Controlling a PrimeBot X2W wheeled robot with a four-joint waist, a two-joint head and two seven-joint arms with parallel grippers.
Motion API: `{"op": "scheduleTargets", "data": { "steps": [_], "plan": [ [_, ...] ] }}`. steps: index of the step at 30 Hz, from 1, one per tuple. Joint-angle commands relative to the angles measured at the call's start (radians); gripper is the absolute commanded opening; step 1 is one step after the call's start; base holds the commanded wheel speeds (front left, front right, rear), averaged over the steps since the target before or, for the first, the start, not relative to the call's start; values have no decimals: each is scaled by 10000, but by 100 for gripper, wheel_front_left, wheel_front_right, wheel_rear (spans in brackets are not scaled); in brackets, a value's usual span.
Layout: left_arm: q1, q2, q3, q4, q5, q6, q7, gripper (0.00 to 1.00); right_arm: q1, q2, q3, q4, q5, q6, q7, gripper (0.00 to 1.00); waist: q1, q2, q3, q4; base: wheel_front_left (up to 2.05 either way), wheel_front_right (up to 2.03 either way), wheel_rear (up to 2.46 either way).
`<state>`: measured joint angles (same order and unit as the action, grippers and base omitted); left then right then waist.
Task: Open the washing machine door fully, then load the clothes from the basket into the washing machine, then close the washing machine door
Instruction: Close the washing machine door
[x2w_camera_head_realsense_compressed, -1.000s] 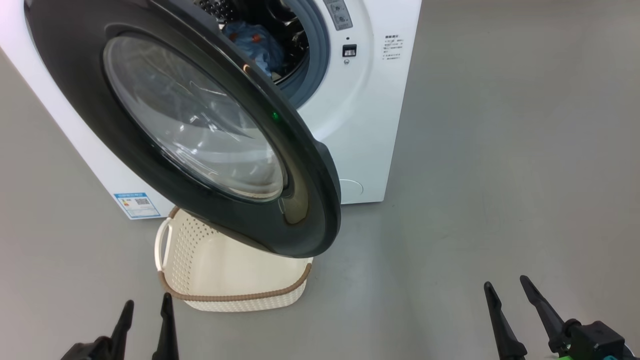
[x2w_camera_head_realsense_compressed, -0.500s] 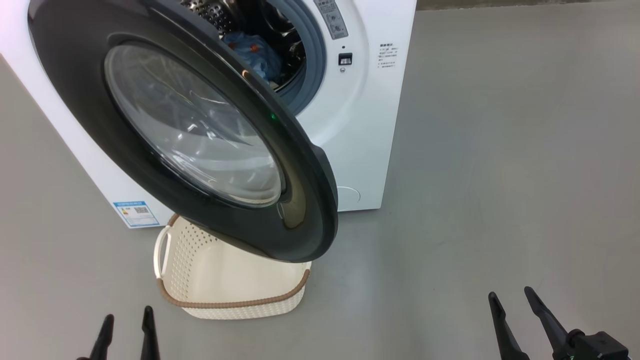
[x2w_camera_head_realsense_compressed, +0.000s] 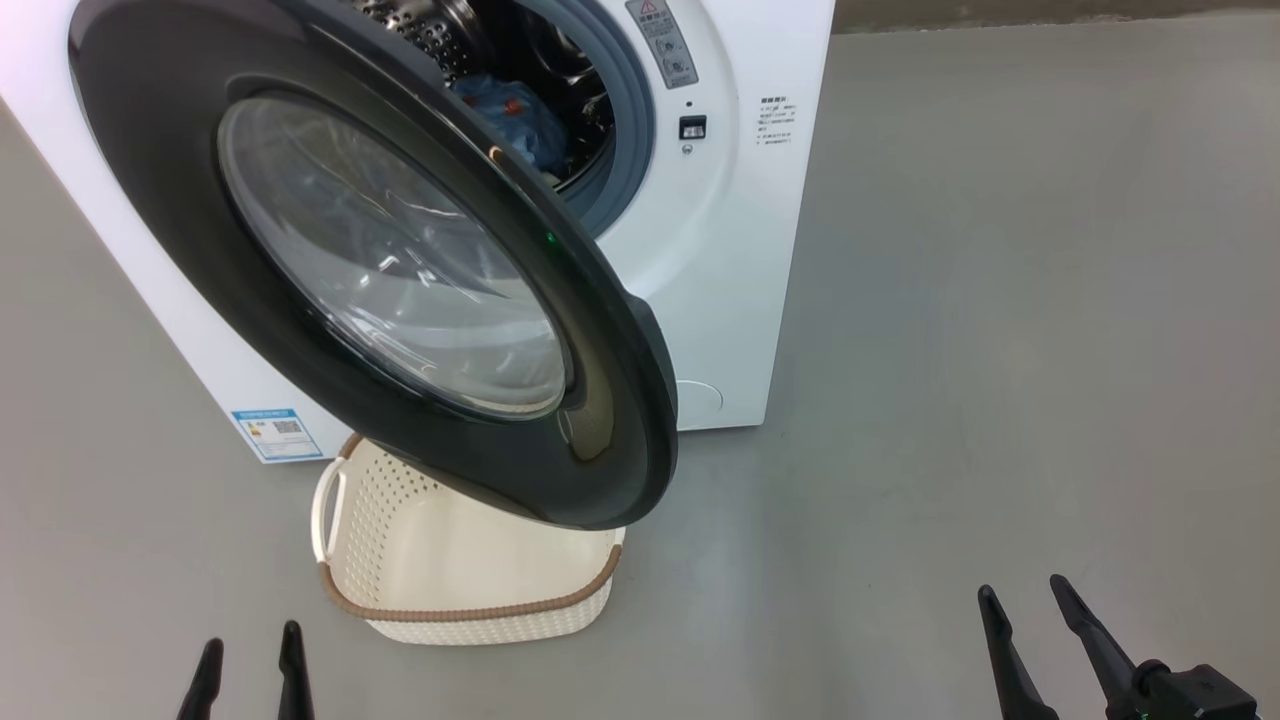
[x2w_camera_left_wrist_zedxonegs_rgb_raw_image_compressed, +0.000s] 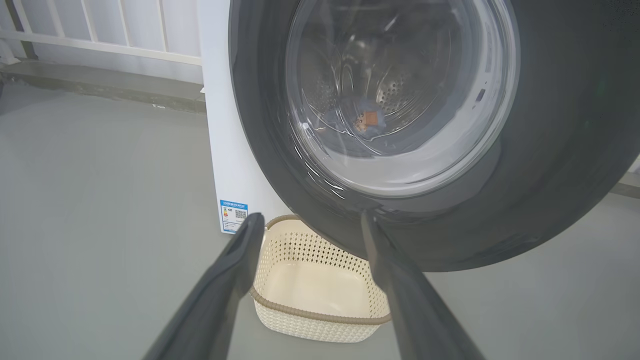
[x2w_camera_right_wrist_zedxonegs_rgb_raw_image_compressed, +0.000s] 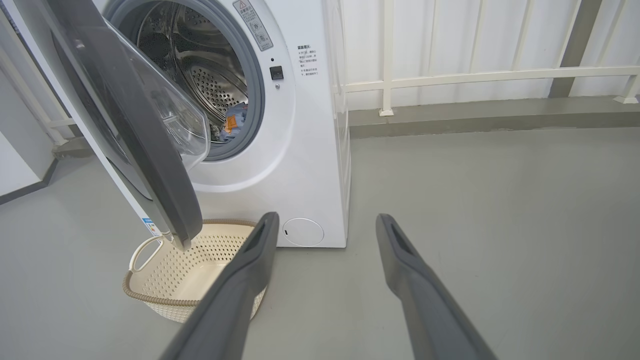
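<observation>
Head view: at lower left the left gripper waits, jaws parted and empty. Ahead of it the basket stands under the half-open washing machine door. The clothes lie inside the washing machine. The right gripper, jaws parted and empty, is well apart from them.

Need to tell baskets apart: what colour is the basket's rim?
Brown, woven-look rim on the cream basket; clearest in the head view.
</observation>
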<state>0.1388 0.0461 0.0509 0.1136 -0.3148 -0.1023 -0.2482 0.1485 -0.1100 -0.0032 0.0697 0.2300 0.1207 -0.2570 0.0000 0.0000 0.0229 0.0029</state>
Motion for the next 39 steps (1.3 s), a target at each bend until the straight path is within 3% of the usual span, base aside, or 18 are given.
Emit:
{"op": "scheduleTargets", "data": {
  "steps": [1, 3, 4, 5, 6, 14, 22, 31, 39],
  "plan": [
    [-102, 43, 344, -255, -71, 27, -135, 100, -15, -99, 213, -232, -102, 100, -48, 100, 0, 0, -1, 11, 0, 0, 0],
    [-95, 42, 318, -257, -78, 29, -135, 100, -14, -97, 225, -237, -96, 100, -48, 100, 0, 0, 0, 29, 0, 0, 0],
    [-97, 42, 309, -261, -84, 30, -135, 100, -16, -97, 231, -244, -86, 100, -48, 95, 0, 0, 0, 38, 0, 0, 0],
    [-95, 42, 305, -272, -95, 38, -135, 100, -18, -96, 236, -250, -75, 100, -48, 33, 0, 0, -4, 45, 0, 0, 0],
    [-92, 42, 299, -284, -100, 47, -135, 100, -20, -95, 250, -250, -49, 100, -48, 0, 0, 0, -8, 53, 0, 0, 0],
    [-10, 42, 190, -335, -100, 109, -135, 100, -247, -114, 290, -401, 40, 100, -48, 0, 0, 0, -62, 107, 0, 0, 0],
    [70, 42, 191, -307, -168, 163, -135, 100, -1304, -207, 911, -1615, -68, 100, -48, 0, 0, 0, -172, 114, 0, 0, 0],
    [-75, 42, -78, -239, -230, 201, -135, 100, -3974, -176, 2909, -3088, 45, 100, -48, 0, 0, 0, -275, 394, 0, 0, 0],
    [-329, 41, -661, -163, -466, 259, -135, 100, -5604, 46, 4659, -2263, 657, 100, -48, 0, 0, 0, -212, 1175, 0, 0, 0]
  ]
}}
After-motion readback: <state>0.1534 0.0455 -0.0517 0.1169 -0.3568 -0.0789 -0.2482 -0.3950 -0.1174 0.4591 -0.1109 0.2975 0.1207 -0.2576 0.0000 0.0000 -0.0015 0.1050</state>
